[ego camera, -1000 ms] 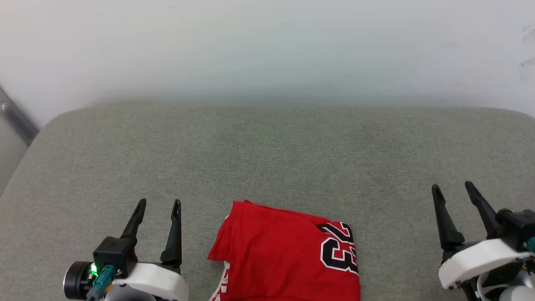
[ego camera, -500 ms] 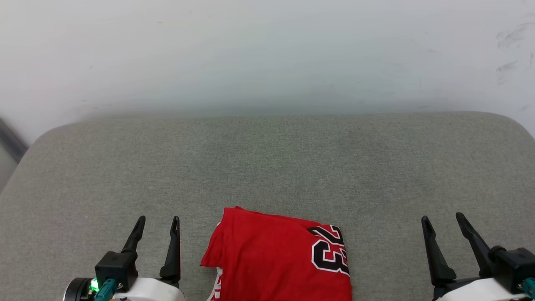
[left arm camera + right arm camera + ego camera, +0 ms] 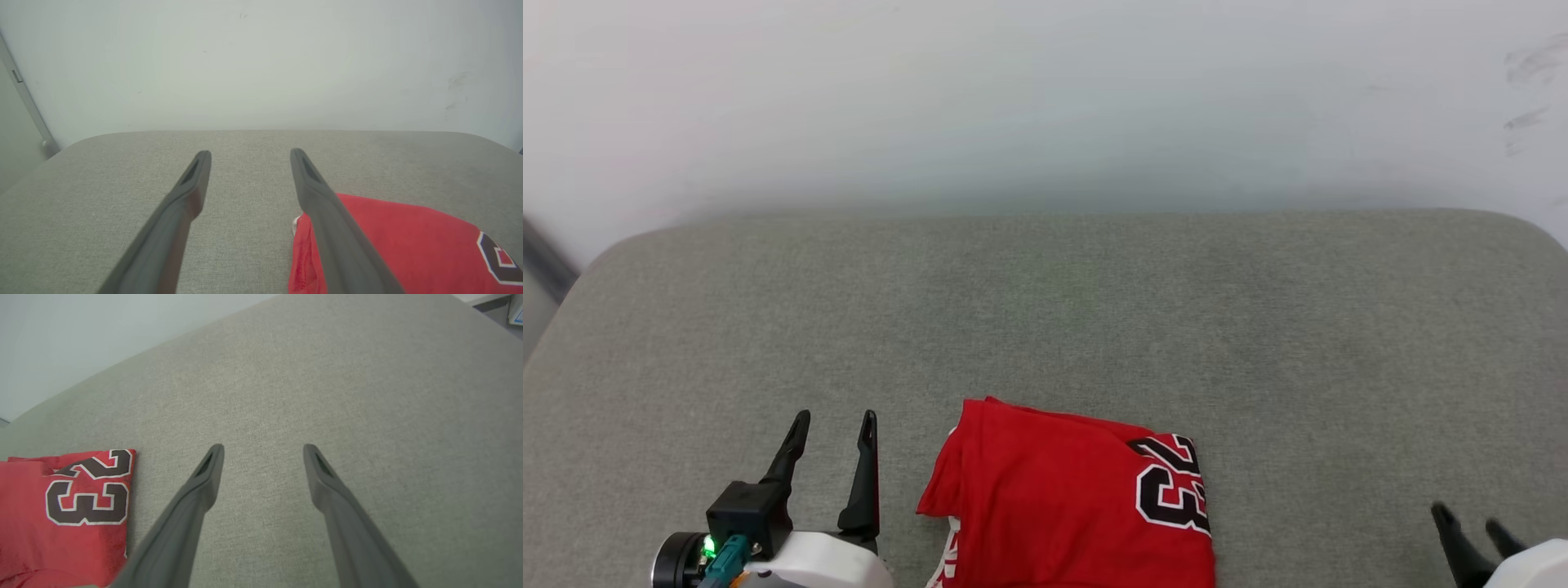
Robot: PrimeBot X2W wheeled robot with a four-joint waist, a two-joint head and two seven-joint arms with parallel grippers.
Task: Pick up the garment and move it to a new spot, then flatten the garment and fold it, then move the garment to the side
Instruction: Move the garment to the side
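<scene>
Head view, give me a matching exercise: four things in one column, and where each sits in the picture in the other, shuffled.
1. shirt
2. left end effector
3. right end effector
4. wall

A. lower right corner
B. across the top
C. bottom middle
D. lower left

Pairs: 1-C, 2-D, 3-A, 4-B

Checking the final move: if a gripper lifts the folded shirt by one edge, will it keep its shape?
Probably not: the shirt lies in soft, loose layers, so it likely droops and unfolds. Pushed across the textured grey cushion, it may bunch rather than slide.
</scene>
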